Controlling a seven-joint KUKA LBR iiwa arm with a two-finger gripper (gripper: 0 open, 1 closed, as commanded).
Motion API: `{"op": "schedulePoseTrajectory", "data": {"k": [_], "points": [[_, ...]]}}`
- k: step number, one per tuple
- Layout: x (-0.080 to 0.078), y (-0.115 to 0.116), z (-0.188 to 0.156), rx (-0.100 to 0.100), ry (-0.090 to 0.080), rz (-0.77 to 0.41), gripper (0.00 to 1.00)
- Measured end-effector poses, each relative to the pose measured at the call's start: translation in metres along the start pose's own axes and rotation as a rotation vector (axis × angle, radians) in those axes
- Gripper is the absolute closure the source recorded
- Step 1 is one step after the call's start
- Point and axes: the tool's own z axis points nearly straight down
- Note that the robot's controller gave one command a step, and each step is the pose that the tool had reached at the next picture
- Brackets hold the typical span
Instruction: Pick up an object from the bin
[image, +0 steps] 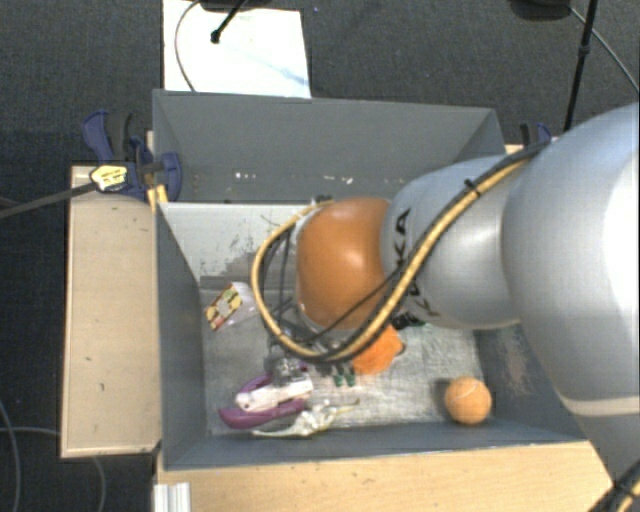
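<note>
My gripper (291, 368) sits low in the bin's front middle, under the arm's orange wrist cover. Right below it lies a purple and white tool-like thing (262, 402), its white part touching or nearly touching the gripper's tip. A pale, clear-looking piece (300, 424) lies just in front of that, near the front wall. A bright orange thing (380, 354) peeks out from under the arm to the gripper's right, mostly hidden.
A small yellow and white packet (225, 305) lies by the left wall. An orange ball (467, 400) rests at the front right. The arm and its cables cover the bin's middle and right.
</note>
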Motion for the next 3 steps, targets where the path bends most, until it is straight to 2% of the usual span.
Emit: {"op": "schedulePoseTrajectory", "data": {"k": [1,2,3], "points": [[0.004,0.029,0.005,0.001,0.002,-0.001,1.0],[-0.016,-0.007,-0.048,0.002,0.0,-0.006,0.0],[-0.014,-0.005,-0.046,0.0,0.005,-0.007,0.0]]}}
